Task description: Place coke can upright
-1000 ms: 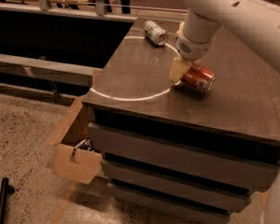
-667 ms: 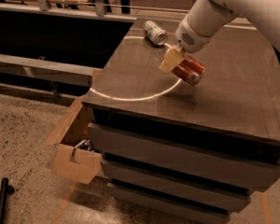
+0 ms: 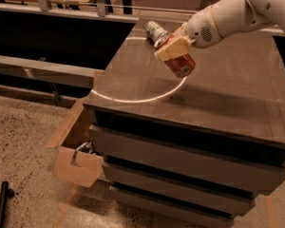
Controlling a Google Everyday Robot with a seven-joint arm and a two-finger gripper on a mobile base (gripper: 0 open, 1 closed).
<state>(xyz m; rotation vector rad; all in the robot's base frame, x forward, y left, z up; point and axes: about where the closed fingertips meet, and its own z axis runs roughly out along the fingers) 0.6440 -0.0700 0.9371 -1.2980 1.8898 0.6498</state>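
The red coke can [image 3: 181, 65] is held tilted in the air above the dark cabinet top [image 3: 228, 89]. My gripper [image 3: 175, 49] is shut on the coke can, its tan fingers [image 3: 171, 49] clamped around the can's upper part. The white arm reaches in from the upper right. A shadow of the can falls on the top below it.
A silver-grey can [image 3: 156, 31] lies on its side at the far edge of the cabinet top, just behind the gripper. A bright arc of light [image 3: 142, 99] crosses the top. An open cardboard box [image 3: 78, 148] sits on the floor at the cabinet's left. Drawers front the cabinet.
The gripper has lifted the coke can off the cabinet top and carried it up, and the can has tilted from lying flat toward upright.
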